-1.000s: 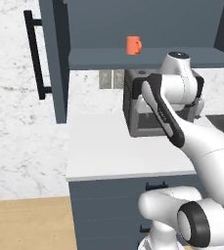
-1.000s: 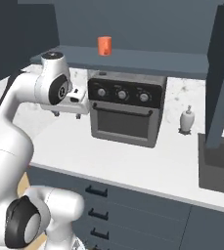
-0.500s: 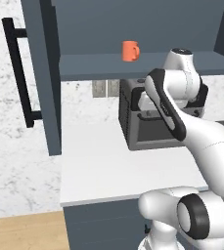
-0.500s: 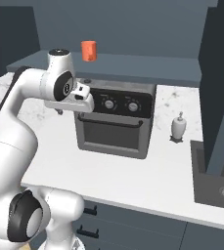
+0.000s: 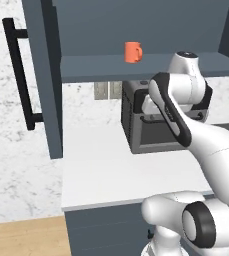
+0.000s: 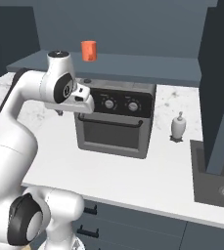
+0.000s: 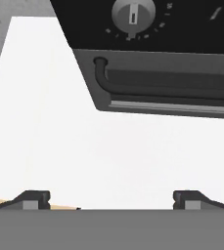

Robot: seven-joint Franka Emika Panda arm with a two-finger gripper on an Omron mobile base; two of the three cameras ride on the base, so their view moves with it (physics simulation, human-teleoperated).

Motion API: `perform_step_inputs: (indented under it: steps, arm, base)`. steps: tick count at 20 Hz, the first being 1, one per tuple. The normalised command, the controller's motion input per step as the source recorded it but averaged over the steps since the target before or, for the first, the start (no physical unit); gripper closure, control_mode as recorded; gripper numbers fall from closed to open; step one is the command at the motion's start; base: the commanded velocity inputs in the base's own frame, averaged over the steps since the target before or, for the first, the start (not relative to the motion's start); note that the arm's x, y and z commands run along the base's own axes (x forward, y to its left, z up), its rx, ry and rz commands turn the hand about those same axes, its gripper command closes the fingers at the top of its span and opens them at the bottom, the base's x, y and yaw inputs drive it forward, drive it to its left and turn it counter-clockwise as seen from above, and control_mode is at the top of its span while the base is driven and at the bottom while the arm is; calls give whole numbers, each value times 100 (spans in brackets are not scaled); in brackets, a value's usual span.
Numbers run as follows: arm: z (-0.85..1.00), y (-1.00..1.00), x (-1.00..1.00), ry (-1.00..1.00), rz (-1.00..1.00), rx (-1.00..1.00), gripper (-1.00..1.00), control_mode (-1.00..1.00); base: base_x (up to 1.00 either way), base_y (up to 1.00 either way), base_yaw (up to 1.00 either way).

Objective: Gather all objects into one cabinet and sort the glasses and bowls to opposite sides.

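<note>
One bright orange mug (image 5: 132,52) (image 6: 88,50) stands on the bottom shelf of the open slate-blue cabinet (image 5: 136,68), above the oven. The cabinet's left door (image 5: 50,80) is swung out, its black bar handle (image 5: 19,75) facing left. My gripper (image 7: 111,201) hangs over the white counter in front of the oven's left side, well below the mug, open with nothing between its fingertips (image 7: 35,199). It sits at the arm's end (image 6: 60,112) in the right base view. The other mug, the grey-green cup and the black bowl are out of view.
A black countertop oven (image 6: 116,119) with knobs and a bar handle (image 7: 133,88) stands under the shelf. Right of it are a small white bottle (image 6: 178,126) and a dark sink (image 6: 216,178). Another open cabinet door (image 6: 220,88) hangs at the right.
Both base views shifted as the base moved, mostly in the first half second; the oven and mug now look closer. The arm keeps about the same pose, gripper still open.
</note>
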Motion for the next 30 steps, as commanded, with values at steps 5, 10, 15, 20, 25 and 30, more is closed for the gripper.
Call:
perform_step_inputs:
  steps: [5, 10, 15, 20, 25, 30]
  arm:
    - [0, 0, 0, 0, 0, 0, -100, 100]
    - [0, 0, 0, 0, 0, 0, -100, 100]
    - [59, 0, 8, -23, 0, 0, -100, -100]
    - [100, 1, 31, -43, 1, 0, -100, -100]
    - [88, 2, 38, -39, 3, 0, -100, -100]
    - [30, 0, 25, -33, 0, 0, -100, -100]
  base:
    - [0, 0, 0]
    - [0, -1, 0]
    - [0, 0, 0]
    - [0, 0, 0]
    - [0, 0, 0]
    - [0, 0, 0]
